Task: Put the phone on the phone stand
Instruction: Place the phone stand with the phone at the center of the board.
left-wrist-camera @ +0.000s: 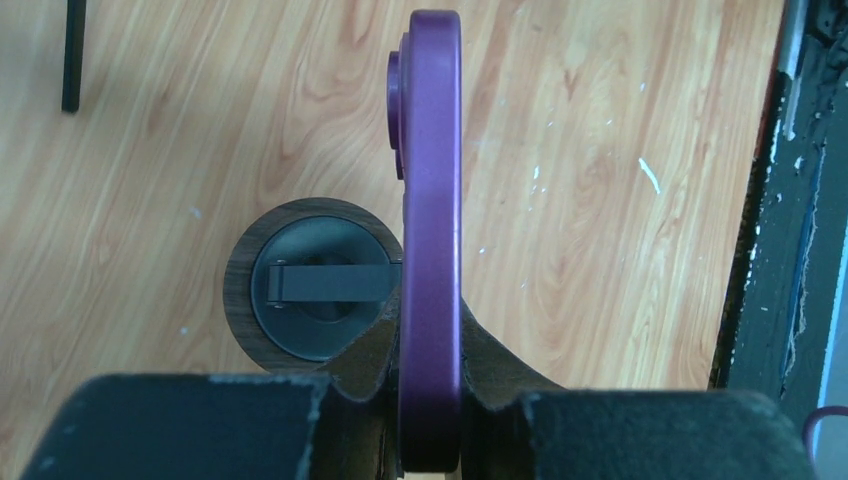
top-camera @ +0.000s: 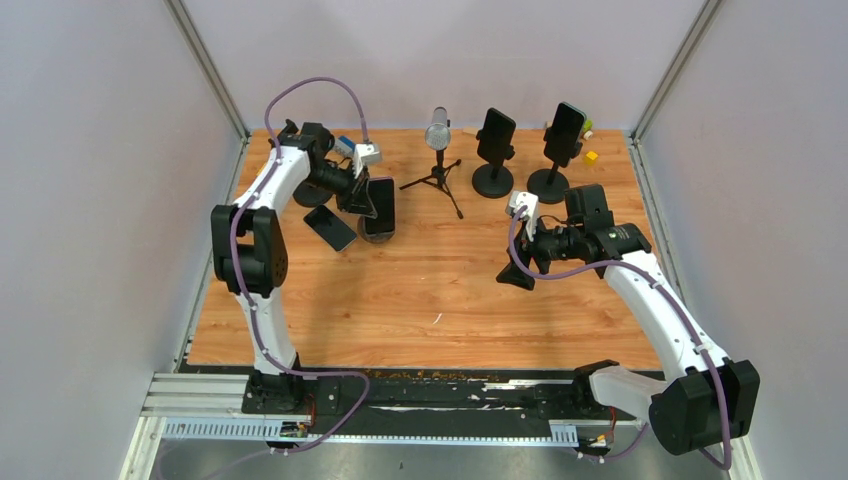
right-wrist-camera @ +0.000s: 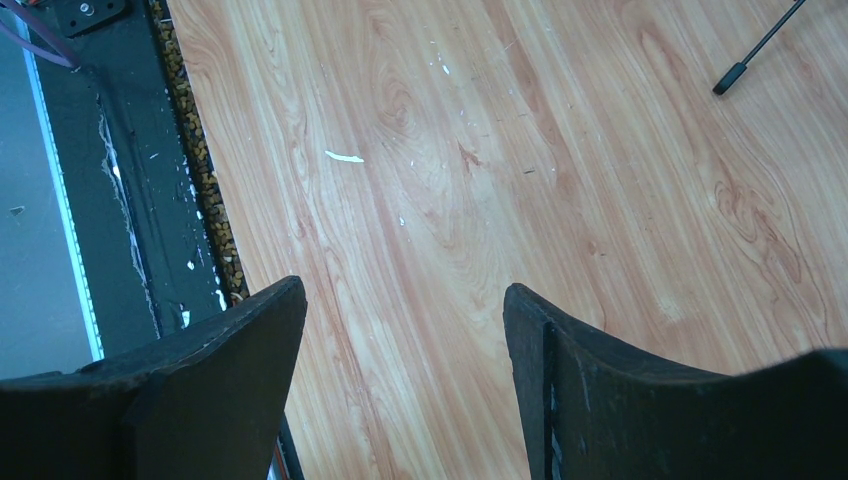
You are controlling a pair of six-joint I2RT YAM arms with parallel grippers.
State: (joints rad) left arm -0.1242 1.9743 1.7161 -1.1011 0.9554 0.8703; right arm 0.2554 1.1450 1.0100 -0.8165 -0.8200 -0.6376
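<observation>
My left gripper (top-camera: pixel 368 203) is shut on a phone (top-camera: pixel 381 200), held upright on its edge. In the left wrist view the phone (left-wrist-camera: pixel 430 200) is a purple slab seen edge-on, pinched between both fingers (left-wrist-camera: pixel 375 350). Just left of it and below stands the phone stand (left-wrist-camera: pixel 300 290), a round dark base with a wood-coloured rim and a flat cradle arm. From above, the stand's base (top-camera: pixel 375 234) shows under the phone. My right gripper (top-camera: pixel 520 272) hangs open over bare wood at the right, and the right wrist view shows nothing between its fingers (right-wrist-camera: pixel 405 300).
A second phone (top-camera: pixel 330 228) lies flat beside the stand. A microphone on a tripod (top-camera: pixel 438 150) stands at the back middle. Two more stands carrying phones (top-camera: pixel 495 150) (top-camera: pixel 560 140) are behind my right arm, with a yellow block (top-camera: pixel 591 156) nearby. The black rail (right-wrist-camera: pixel 120 200) marks the near edge.
</observation>
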